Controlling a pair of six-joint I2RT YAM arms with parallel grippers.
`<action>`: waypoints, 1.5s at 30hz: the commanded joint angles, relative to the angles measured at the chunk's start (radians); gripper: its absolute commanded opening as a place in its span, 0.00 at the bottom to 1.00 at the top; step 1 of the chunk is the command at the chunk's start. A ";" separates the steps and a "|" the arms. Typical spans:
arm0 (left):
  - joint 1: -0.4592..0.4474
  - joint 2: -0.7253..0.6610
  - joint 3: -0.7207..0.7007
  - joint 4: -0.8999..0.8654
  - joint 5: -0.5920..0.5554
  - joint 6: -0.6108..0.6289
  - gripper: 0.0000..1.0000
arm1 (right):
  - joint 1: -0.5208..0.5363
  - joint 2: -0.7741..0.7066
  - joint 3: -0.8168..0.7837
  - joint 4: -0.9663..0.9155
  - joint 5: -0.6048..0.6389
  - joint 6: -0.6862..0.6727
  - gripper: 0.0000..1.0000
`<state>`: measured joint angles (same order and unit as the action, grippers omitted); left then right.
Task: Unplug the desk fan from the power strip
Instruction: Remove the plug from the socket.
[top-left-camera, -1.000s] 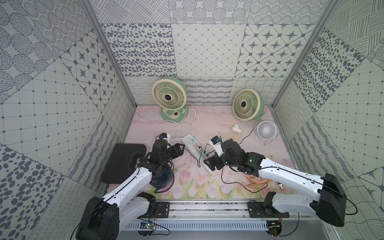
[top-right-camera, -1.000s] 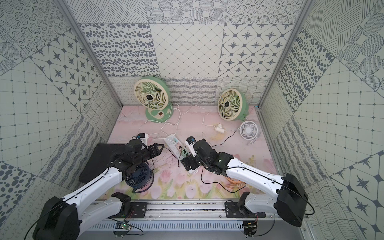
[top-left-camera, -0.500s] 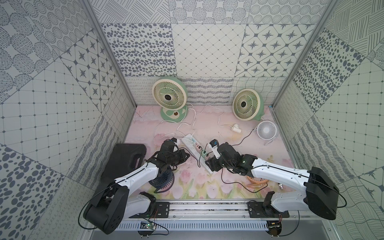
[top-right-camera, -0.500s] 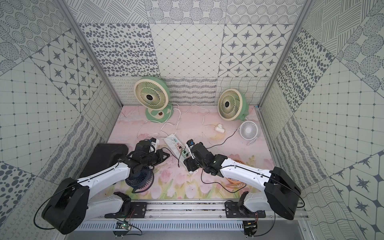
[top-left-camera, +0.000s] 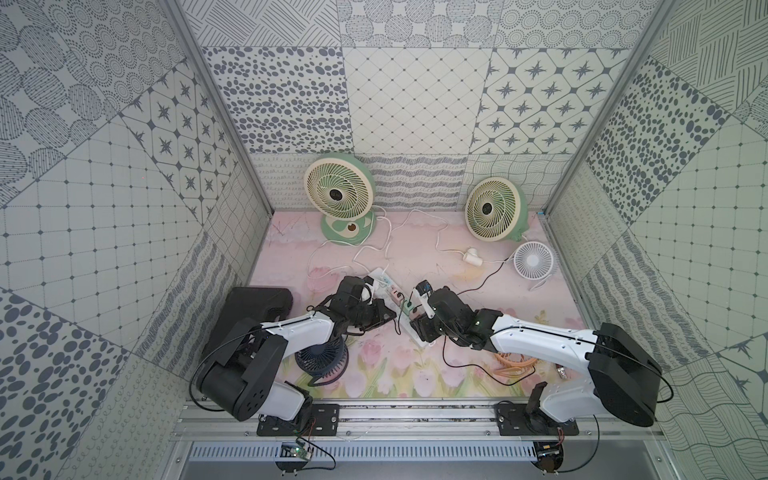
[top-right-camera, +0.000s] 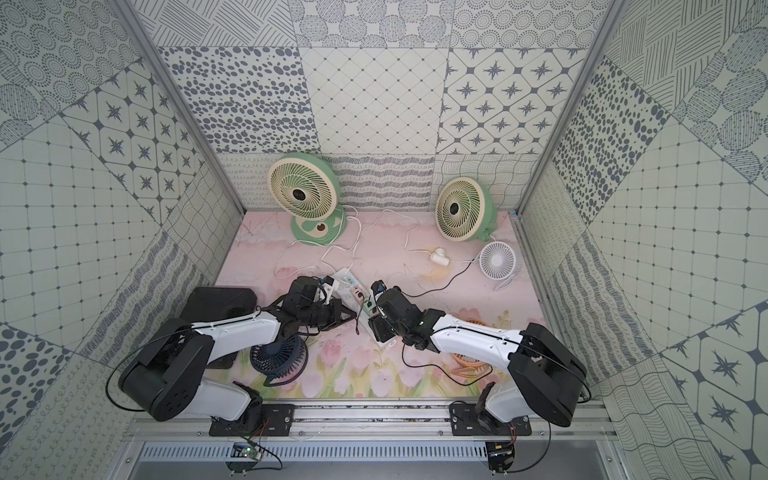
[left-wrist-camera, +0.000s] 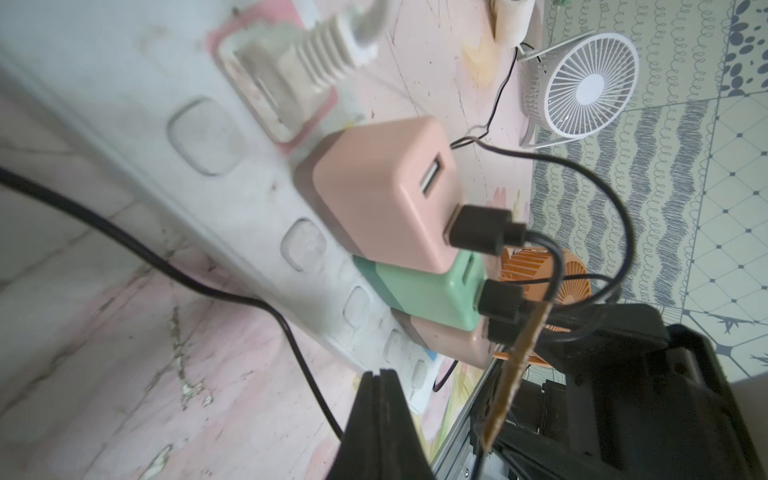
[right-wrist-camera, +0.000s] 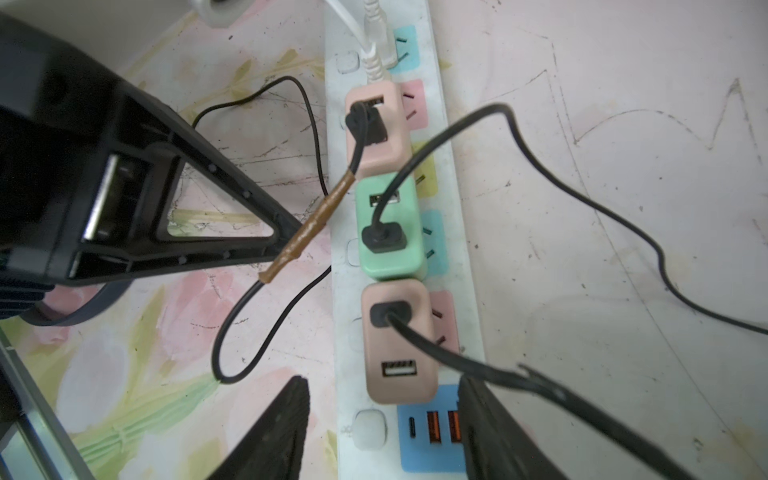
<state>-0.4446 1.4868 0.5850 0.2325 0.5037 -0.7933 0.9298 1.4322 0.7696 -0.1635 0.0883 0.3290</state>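
The left gripper (left-wrist-camera: 380, 386), just left of centre in both top views, is pressed shut with nothing visible between its fingers, and its tip sits beside a brown-taped cable (right-wrist-camera: 311, 226). At the centre the power strip (top-left-camera: 384, 279) lies diagonally on the flowered mat (top-left-camera: 374, 370). It is a rigid bar of smooth white plastic and looks light enough to slide, or to lift with any plug pulled from it, so it likely needs pinning at a bare end. Three small cubes stand in a row in its sockets: a pink adapter (right-wrist-camera: 388, 156), a green adapter (right-wrist-camera: 392, 266) and a dusky pink adapter (right-wrist-camera: 378, 347), each carrying a black USB lead (right-wrist-camera: 382, 239). Which lead is the one to be freed I cannot trace. The cubes look hard and smooth-sided, seated by friction. The sound hold is probably across two flat opposite sides, low down, pulling straight out. The leads are thin and limp, and the taped one looks mended, so tugging on cable seems a poor choice. Just right of centre, the right gripper (right-wrist-camera: 382, 399) is open, with its fingers astride the strip's end by the blue USB panel (right-wrist-camera: 415, 457). Whether they touch it I cannot tell.
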 joint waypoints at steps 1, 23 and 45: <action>-0.017 0.074 0.036 0.105 0.102 0.000 0.00 | 0.002 0.033 0.017 0.063 0.024 -0.012 0.56; -0.029 0.199 0.071 0.102 0.111 -0.037 0.00 | 0.005 0.115 0.031 0.125 0.048 -0.187 0.15; -0.029 0.219 0.095 -0.009 0.042 -0.036 0.00 | 0.036 0.103 0.092 0.034 0.143 -0.181 0.03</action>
<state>-0.4713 1.6951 0.6811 0.2966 0.6018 -0.8345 0.9741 1.5299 0.8249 -0.1795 0.2115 0.1566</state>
